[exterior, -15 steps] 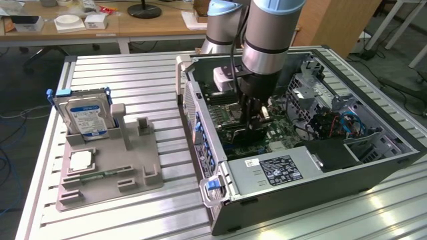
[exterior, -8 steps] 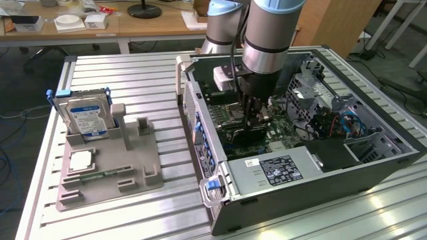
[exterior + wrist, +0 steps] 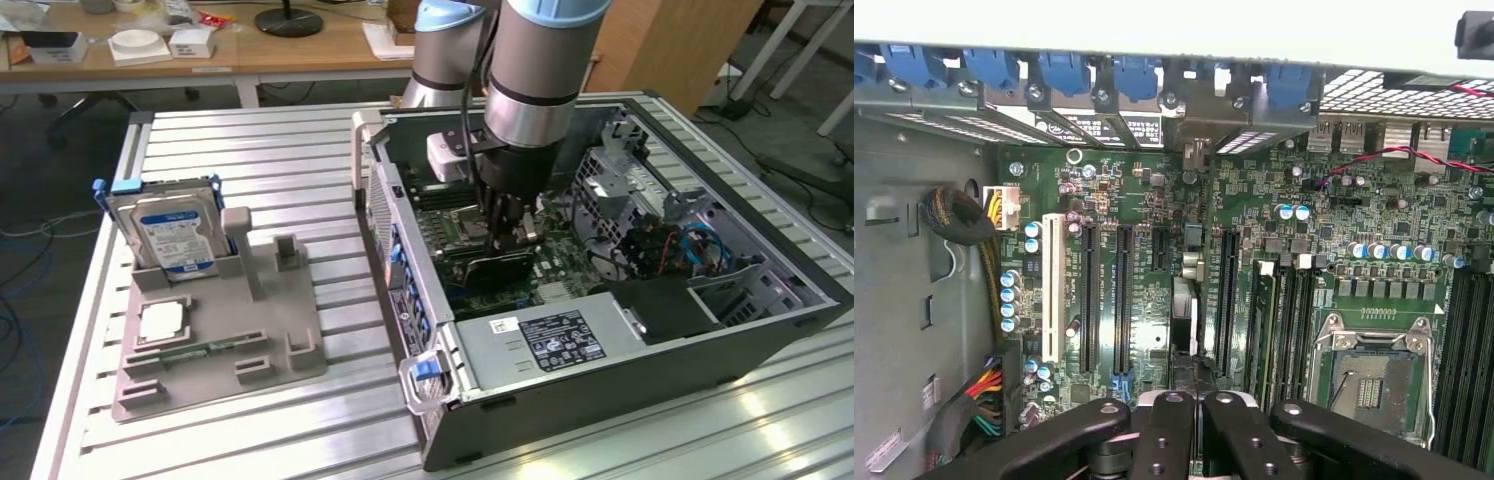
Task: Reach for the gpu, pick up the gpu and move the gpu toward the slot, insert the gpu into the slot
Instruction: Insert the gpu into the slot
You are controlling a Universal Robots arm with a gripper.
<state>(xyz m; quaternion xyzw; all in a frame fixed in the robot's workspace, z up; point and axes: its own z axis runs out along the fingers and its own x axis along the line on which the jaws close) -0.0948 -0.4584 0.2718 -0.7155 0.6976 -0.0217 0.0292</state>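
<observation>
Pincer [image 3: 1192,405] grips gpu [image 3: 1184,325] edge; exterior view shows hard drive [image 3: 171,232].

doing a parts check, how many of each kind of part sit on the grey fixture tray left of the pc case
blue-labelled silver hard drive: 1
square silver processor chip: 1
small green memory stick: 1
total: 3
</observation>
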